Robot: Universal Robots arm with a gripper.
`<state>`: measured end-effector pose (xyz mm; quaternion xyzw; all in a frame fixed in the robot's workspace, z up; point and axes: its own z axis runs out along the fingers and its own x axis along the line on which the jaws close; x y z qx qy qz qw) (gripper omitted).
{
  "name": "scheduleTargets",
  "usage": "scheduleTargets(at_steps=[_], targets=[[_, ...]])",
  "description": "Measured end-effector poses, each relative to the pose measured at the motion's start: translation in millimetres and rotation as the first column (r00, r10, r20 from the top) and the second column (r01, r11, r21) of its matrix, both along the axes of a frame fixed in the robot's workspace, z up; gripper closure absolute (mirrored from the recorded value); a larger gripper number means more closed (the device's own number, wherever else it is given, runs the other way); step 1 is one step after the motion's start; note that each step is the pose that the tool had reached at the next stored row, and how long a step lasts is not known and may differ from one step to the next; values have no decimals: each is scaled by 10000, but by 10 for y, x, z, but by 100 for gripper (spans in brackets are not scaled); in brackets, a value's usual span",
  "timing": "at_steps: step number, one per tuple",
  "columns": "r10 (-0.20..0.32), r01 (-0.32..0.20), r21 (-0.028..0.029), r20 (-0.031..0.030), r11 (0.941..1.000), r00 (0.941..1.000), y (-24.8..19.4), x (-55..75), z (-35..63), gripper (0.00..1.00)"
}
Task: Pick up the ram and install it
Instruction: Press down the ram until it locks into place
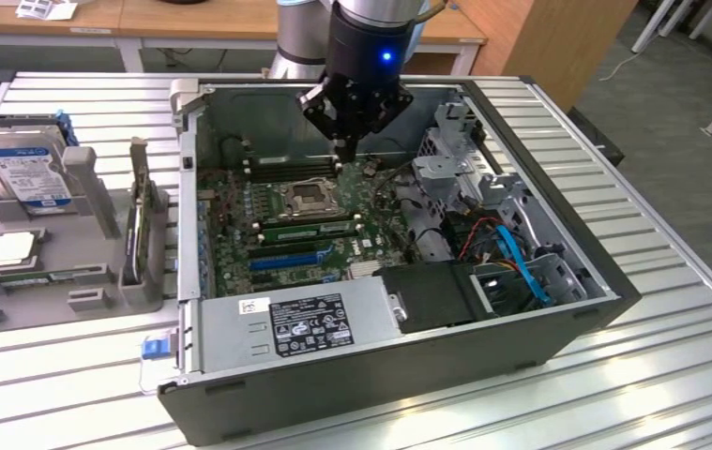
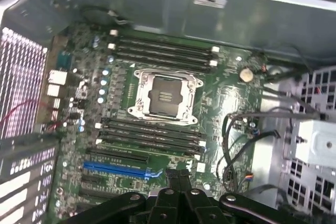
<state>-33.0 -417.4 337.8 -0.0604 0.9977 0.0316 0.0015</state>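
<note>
The ram point(image 1: 43, 276) appears to be the long narrow green stick with a white label lying flat at the front of the grey parts rack point(image 1: 86, 298), at the exterior view's left. My gripper point(image 1: 347, 142) hangs inside the open computer case, above the motherboard point(image 1: 268, 202) and behind the CPU socket point(image 1: 303, 195), far from the rack. Its fingers are shut with nothing between them. In the wrist view the shut gripper point(image 2: 177, 174) points down near the end of the blue slot point(image 2: 118, 169), with black memory slots point(image 2: 152, 134) beside the CPU socket point(image 2: 165, 97).
The case walls point(image 1: 188, 187) surround the board. Its power supply point(image 1: 293, 323) sits at the front and the drive cage with cables point(image 1: 493, 234) to the exterior view's right. The rack also carries a hard drive point(image 1: 24, 169), a CPU chip point(image 1: 11, 248) and an upright card point(image 1: 143, 230).
</note>
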Motion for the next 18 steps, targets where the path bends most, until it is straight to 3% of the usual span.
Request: scheduleTargets(at_steps=[6,12,18], targets=[[-1066,1066,1,0,9943,9943,0,0,0,90],[-2072,2072,0,-1,9783,9783,0,0,0,90],[-2174,2174,0,-1,9761,9761,0,0,0,90]])
